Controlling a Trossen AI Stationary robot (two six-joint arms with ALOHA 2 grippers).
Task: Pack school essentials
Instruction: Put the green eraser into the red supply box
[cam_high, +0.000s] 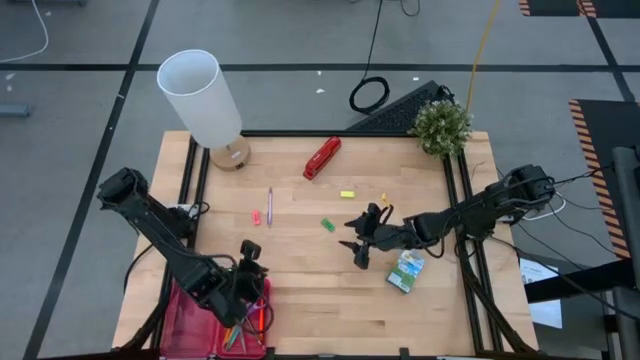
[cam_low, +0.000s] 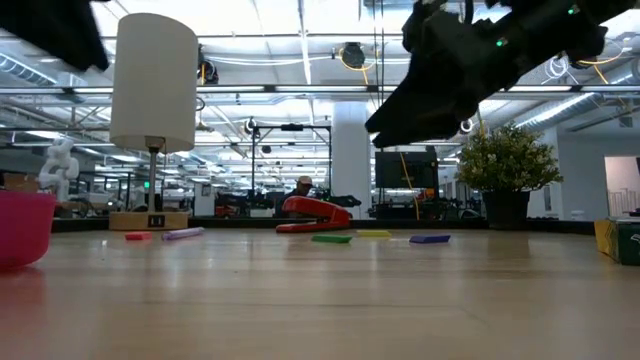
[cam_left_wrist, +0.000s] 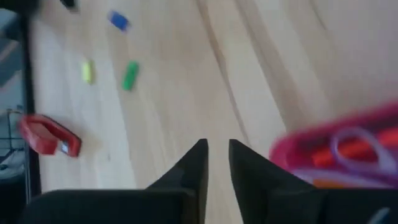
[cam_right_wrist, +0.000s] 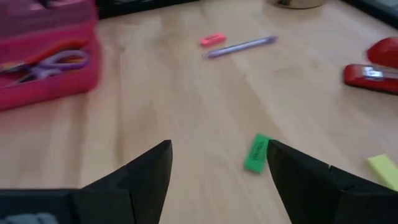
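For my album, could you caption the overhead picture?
Right gripper open above the green eraser; left gripper beside the pink bin.

Bright even overhead light, soft shadows, both wrist views motion-blurred

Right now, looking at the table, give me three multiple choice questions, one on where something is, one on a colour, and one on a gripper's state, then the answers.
1. Where is the pink bin?
A. beside the plant
B. at the near left corner of the table, under the left gripper
C. behind the lamp

2. What colour is the eraser just ahead of the right gripper?
A. green
B. black
C. white

3. How do the right gripper's fingers stand?
A. shut on a pen
B. shut on the stapler
C. open, holding nothing

Answers:
1. B, the high view shows the bin there.
2. A, the right wrist view shows it green.
3. C, bare wood shows between the spread fingers.
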